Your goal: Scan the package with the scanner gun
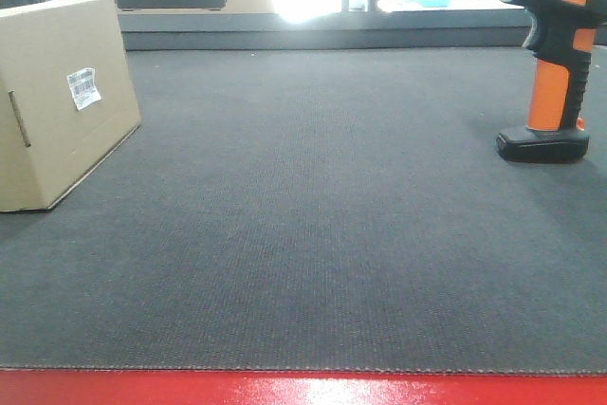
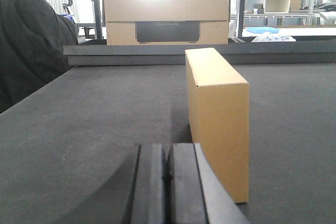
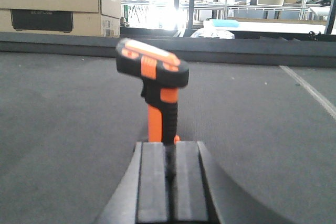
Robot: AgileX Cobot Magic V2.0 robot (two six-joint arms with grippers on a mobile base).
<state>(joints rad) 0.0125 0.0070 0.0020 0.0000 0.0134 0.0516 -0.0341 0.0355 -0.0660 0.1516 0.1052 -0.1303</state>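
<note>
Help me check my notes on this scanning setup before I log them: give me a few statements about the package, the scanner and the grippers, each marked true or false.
1. The scanner gun stands upright on its flat black foot. True.
2. The package lies flat with its label facing the mat. False: it stands on the dark mat, and the white barcode label shows on a side face.
3. The right gripper is clamped on the scanner gun. False: its fingers are together, nothing between them, with the scanner standing ahead of it.
4. The left gripper is shut and empty, the package just ahead and to its right. True.
5. The package and scanner touch. False: they sit far apart, at opposite sides of the mat.
</note>
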